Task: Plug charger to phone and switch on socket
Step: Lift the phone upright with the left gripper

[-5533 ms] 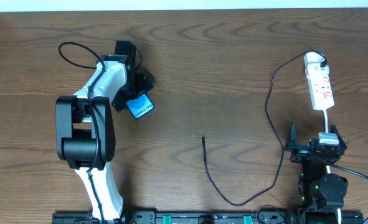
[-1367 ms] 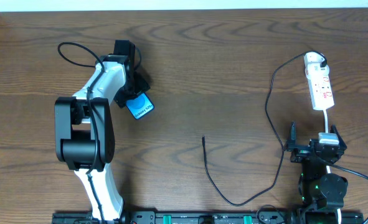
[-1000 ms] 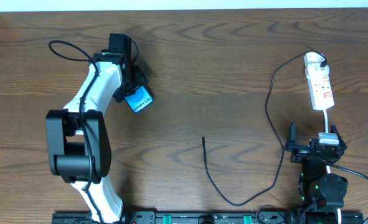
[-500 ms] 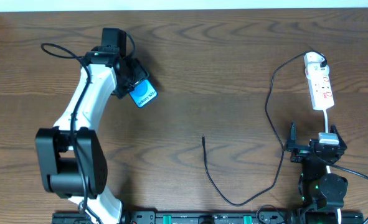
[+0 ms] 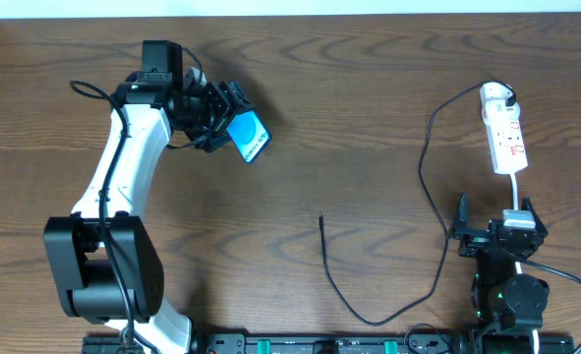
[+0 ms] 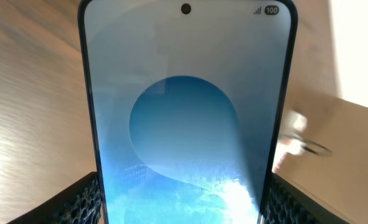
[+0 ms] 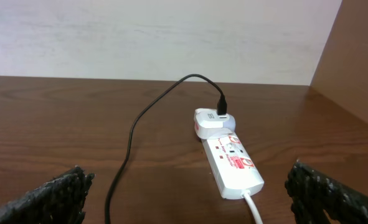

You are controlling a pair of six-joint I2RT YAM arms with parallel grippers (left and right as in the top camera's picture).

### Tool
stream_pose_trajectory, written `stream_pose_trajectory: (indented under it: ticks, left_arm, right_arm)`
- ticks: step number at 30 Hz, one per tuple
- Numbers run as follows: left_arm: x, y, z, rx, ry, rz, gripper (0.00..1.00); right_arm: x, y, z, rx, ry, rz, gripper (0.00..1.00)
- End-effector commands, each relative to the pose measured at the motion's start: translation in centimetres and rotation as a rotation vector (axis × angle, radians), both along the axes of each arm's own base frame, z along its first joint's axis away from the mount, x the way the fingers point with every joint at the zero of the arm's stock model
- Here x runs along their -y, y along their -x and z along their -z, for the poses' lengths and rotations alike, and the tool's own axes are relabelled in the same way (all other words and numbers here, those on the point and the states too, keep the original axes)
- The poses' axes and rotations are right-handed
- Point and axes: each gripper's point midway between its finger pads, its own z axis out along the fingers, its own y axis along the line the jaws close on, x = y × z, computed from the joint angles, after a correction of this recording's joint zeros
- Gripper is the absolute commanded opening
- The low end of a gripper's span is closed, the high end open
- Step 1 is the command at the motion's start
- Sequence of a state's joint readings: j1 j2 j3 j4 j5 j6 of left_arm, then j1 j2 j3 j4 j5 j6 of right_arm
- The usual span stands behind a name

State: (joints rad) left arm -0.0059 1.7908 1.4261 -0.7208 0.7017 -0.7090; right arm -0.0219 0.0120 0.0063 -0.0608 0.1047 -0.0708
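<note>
Two arms are at the brown wooden table, and only one has anything in hand. The left gripper is clamped on the phone, a small rectangular handset with a bright blue-cyan screen and dark edges. It holds it over the far left part of the table, one corner angled toward the middle. From the left wrist the phone fills the view, screen up to the camera with a round blue swirl. A black ribbed finger presses each long edge near the bottom.

Over on the right, the right gripper sits raised at the near edge with its jaws spread wide and nothing between them. It points at the socket, a narrow white power strip with red switch marks. The strip's white cord runs back toward the gripper. In the right wrist view the socket lies ahead between the two black fingertips, apart from both.

The charger, a long thin black cable, leaves the white adapter plugged into the socket's far end. It loops down toward the near edge and curls back up. Its small plug tip lies bare on the wood mid-table, well apart from the phone.
</note>
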Motion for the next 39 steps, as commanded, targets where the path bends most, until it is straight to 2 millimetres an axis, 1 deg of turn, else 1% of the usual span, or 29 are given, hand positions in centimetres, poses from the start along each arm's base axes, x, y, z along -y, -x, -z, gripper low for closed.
stream_pose_trajectory:
  ticks: [1,7,12,18,24,27,39]
  left_arm:
    - [2.3,1.0,-3.9,-0.008,0.230,0.034,0.07]
    - [3.9,2.0,-5.9,-0.120,0.416,0.016,0.07]
    - [4.6,2.5,-7.1,-0.244,0.525,-0.034,0.08]
    - [4.9,2.8,-7.8,-0.341,0.589,-0.075,0.07]
    - [5.5,3.5,-9.1,-0.364,0.665,-0.030,0.07]
    - [5.7,3.8,-9.7,-0.404,0.708,-0.026,0.08]
    - [5.7,3.8,-9.8,-0.495,0.731,-0.080,0.07]
  right_arm:
    - [-0.1,0.0,0.0,0.000,0.013,-0.003,0.99]
    - [-0.1,0.0,0.0,0.000,0.013,-0.003,0.99]
    - [-0.1,0.0,0.0,0.000,0.013,-0.003,0.99]
    - [-0.1,0.0,0.0,0.000,0.013,-0.003,0.99]
    - [-0.1,0.0,0.0,0.000,0.013,-0.003,0.99]
    - [-0.1,0.0,0.0,0.000,0.013,-0.003,0.99]
    - [-0.1,0.0,0.0,0.000,0.013,-0.003,0.99]
